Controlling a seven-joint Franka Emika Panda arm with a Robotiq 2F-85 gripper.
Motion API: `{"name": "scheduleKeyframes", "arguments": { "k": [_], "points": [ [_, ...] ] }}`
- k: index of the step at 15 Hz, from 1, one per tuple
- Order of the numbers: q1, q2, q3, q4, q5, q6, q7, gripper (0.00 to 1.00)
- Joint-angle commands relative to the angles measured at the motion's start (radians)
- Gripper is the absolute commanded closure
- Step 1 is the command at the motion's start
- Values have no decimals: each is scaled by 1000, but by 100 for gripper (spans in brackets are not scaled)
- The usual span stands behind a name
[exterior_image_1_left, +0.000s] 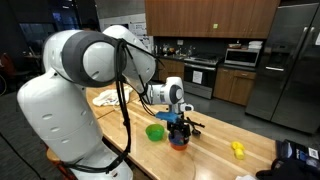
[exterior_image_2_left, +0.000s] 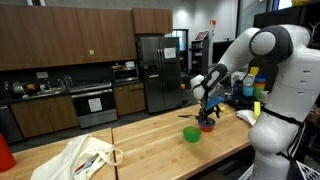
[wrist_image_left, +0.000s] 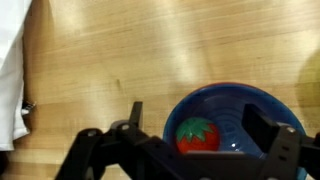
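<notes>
A blue bowl (wrist_image_left: 262, 108) sits on the wooden table, seen from straight above in the wrist view. Inside it lies a red toy tomato with a green leafy top (wrist_image_left: 197, 133). My gripper (wrist_image_left: 198, 122) hangs open just over the bowl, one finger outside the left rim and the other over the right side; nothing is between them but the tomato below. In both exterior views the gripper (exterior_image_1_left: 178, 127) (exterior_image_2_left: 207, 117) points down over the bowl (exterior_image_1_left: 179, 142) (exterior_image_2_left: 206, 126). A green bowl (exterior_image_1_left: 155, 131) (exterior_image_2_left: 191, 134) stands next to the blue one.
A white cloth bag (exterior_image_2_left: 85, 155) (wrist_image_left: 12, 70) lies farther along the table. A small yellow object (exterior_image_1_left: 238, 149) rests near the table's far end. Kitchen cabinets, a stove and a steel fridge (exterior_image_2_left: 157, 70) stand behind.
</notes>
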Motion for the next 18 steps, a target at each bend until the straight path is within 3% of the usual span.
{"name": "scheduleKeyframes", "arguments": {
  "k": [1, 18],
  "points": [
    [4, 11, 11, -8, 0, 17, -10, 0],
    [32, 40, 32, 37, 10, 10, -2, 0]
  ]
}}
